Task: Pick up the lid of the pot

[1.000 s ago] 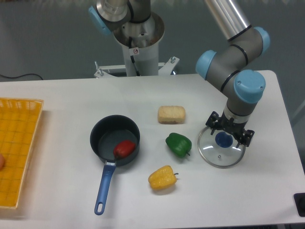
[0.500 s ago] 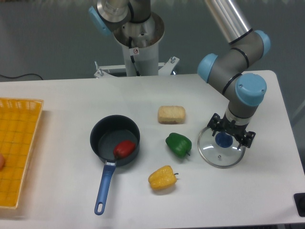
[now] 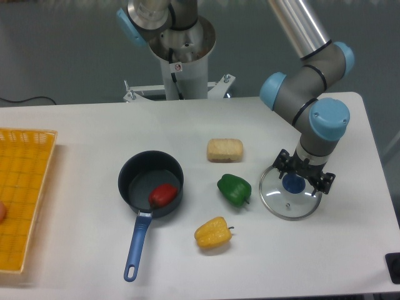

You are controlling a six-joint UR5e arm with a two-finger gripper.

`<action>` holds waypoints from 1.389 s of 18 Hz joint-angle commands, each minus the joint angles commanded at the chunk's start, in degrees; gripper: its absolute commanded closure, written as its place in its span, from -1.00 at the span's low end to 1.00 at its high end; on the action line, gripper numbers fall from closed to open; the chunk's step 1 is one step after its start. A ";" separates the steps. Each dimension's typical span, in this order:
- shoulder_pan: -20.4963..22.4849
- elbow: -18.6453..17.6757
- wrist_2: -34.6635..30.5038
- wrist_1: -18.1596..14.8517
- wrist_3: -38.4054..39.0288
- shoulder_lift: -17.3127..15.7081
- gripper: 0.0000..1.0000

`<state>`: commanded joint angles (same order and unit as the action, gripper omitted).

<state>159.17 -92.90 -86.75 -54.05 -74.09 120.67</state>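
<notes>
- Pot lid [image 3: 289, 208]: clear round glass, thin rim, dark blue knob [image 3: 294, 183]; lying flat towards the right edge of the bench [image 3: 156, 275].
- Gripper [image 3: 302, 174]: fingers spread, down close by the knob.
- Green pepper [image 3: 234, 190] near the lid; yellow pepper [image 3: 212, 233] closer to the bench's front edge.

Red pepper [image 3: 163, 195] inside black pan [image 3: 133, 180]
</notes>
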 joint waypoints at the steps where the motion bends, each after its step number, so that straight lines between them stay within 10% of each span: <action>1: -0.09 -0.09 -0.09 0.17 0.00 0.17 -0.92; 25: -0.62 -0.53 -2.11 0.26 0.00 0.35 -0.62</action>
<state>158.55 -93.43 -88.86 -53.79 -74.09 121.03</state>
